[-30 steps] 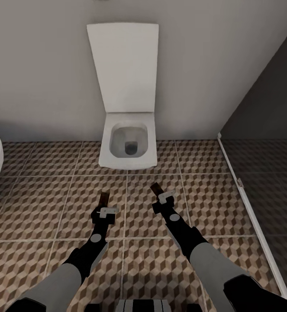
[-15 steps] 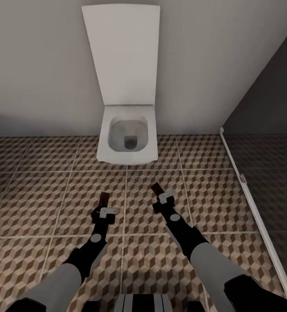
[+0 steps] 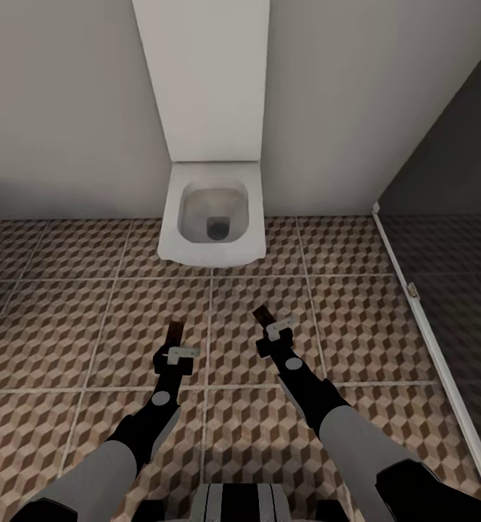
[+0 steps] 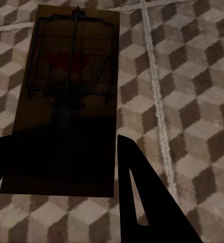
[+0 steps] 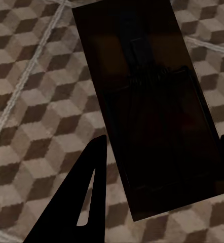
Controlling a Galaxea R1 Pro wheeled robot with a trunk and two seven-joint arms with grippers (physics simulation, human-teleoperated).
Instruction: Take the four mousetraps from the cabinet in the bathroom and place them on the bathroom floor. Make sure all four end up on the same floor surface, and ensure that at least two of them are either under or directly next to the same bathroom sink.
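Brown traps ride clamped in both grippers, left [image 3: 173, 346] and right [image 3: 271, 326], toilet [image 3: 212, 221] at twelve o'clock; dropping here risks missing the sink.

The toilet [image 3: 212, 210] has its raised lid cut off by the head view's top edge. In that view each mousetrap is too small to read: the left mousetrap [image 3: 173, 335] and the right mousetrap [image 3: 262, 316] show as dark slivers. In the left wrist view the left mousetrap [image 4: 66, 101] is partly covered by a dark shadow. In the right wrist view the right mousetrap [image 5: 152, 101] is so dark that its metal parts barely show.
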